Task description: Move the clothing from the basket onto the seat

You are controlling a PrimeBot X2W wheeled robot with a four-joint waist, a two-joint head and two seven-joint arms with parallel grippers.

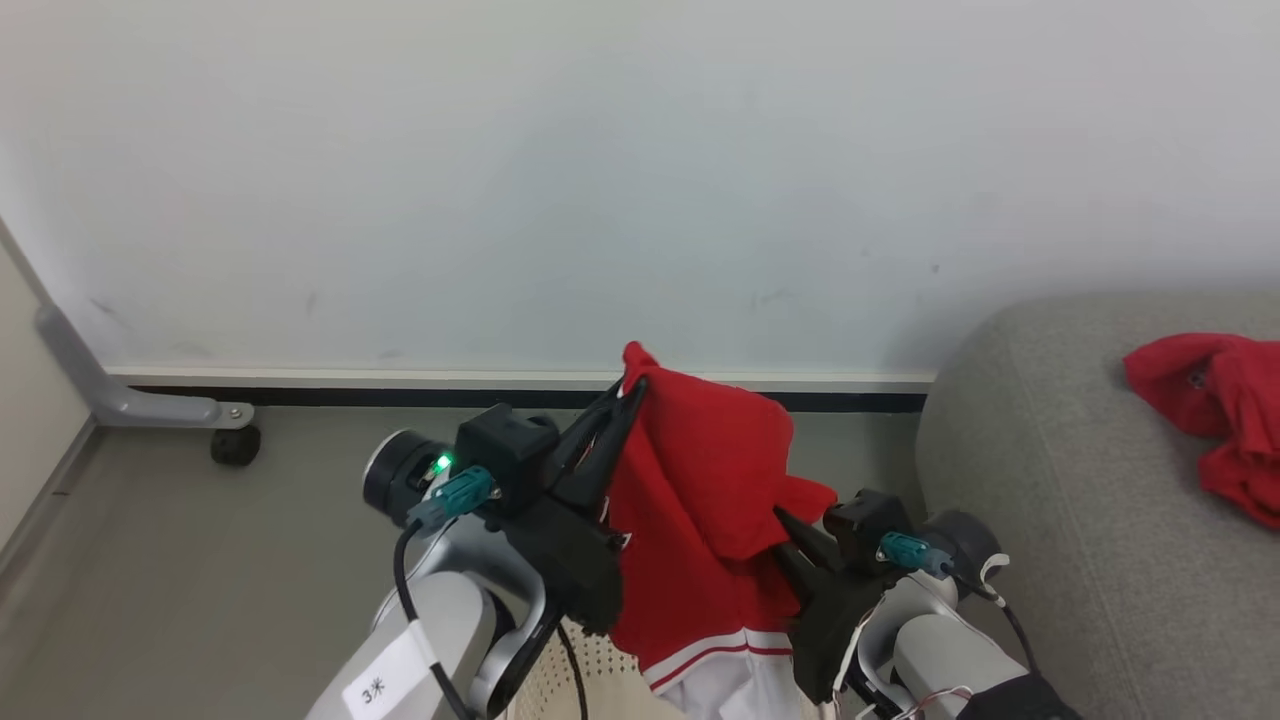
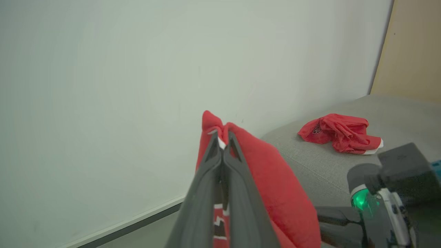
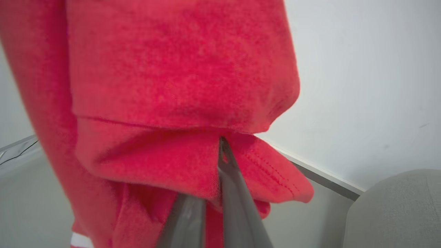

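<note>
A red jersey (image 1: 700, 500) with white red-striped panels at its hem hangs in the air between my two grippers. My left gripper (image 1: 632, 385) is shut on its top edge, seen up close as the left gripper (image 2: 223, 136) pinching red and white cloth. Lower and to the right, my right gripper (image 1: 782, 516) is shut on a fold of the same jersey (image 3: 179, 86), its fingertips (image 3: 222, 144) buried in the fabric. A bit of the cream perforated basket (image 1: 590, 675) peeks out below the jersey. Another crumpled red jersey (image 1: 1215, 410) lies on the grey sofa (image 1: 1060, 500), also seen as a red heap (image 2: 339, 132).
A pale wall (image 1: 600, 180) with a white and dark baseboard runs behind. A grey metal leg with a black caster (image 1: 235, 445) stands on the floor at the left. The sofa (image 2: 327, 165) lies to my right, and grey floor (image 1: 200, 560) stretches to the left.
</note>
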